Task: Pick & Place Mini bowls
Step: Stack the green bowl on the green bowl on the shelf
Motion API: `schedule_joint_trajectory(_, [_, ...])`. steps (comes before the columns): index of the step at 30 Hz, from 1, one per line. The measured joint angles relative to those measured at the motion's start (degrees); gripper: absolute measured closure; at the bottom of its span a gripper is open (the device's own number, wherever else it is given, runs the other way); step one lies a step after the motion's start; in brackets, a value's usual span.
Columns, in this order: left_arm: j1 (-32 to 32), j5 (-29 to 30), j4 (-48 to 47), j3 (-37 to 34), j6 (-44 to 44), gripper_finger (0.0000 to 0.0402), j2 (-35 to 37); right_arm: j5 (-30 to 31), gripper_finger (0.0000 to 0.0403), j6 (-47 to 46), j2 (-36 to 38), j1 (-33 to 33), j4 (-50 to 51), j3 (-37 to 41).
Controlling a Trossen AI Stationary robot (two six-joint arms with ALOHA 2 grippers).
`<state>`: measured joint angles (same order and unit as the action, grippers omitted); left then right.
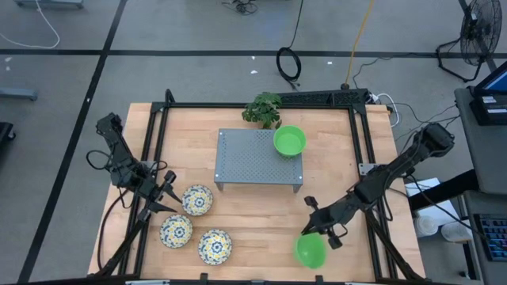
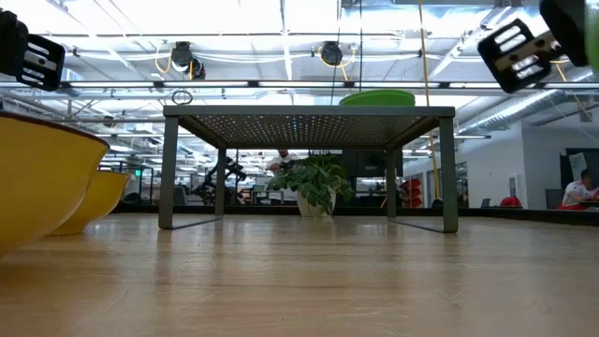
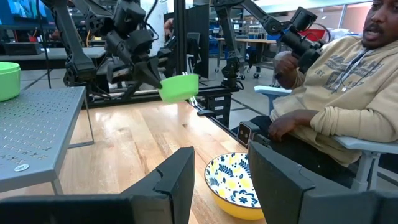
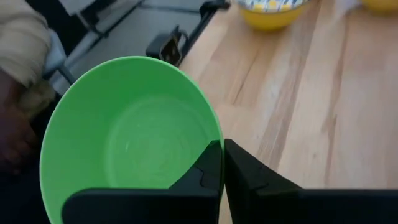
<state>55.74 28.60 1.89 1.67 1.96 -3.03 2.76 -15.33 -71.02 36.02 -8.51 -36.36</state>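
Observation:
Three white floral mini bowls sit on their bases near the table's left near corner. One green mini bowl stands on the grey perforated stand. My right gripper is shut on a second green bowl near the table's near edge. My left gripper is open, just left of the nearest floral bowl, touching nothing. My right gripper pinches the green bowl's rim, one finger inside the bowl and the other outside. The fingers slant down at it from the far right. In the left wrist view the bowl is lifted clear of the table, mouth up.
A small potted plant stands behind the stand at the table's far edge. A black frame runs around the table. A seated person shows beyond the table in the left wrist view. Bare wood lies between the floral bowls and the held bowl.

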Motion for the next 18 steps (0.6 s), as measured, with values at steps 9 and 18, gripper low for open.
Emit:
schedule_joint_trajectory(9, [0.00,-0.02,-0.04,0.00,0.00,0.0249,-0.01,0.06,0.0402,2.12,3.48,-2.75,-2.17,0.00])
schedule_joint_trajectory(18, [0.00,0.00,-0.07,0.00,0.00,0.0249,0.00,0.07,0.0402,6.05,6.29,-5.26,-5.76,0.00])
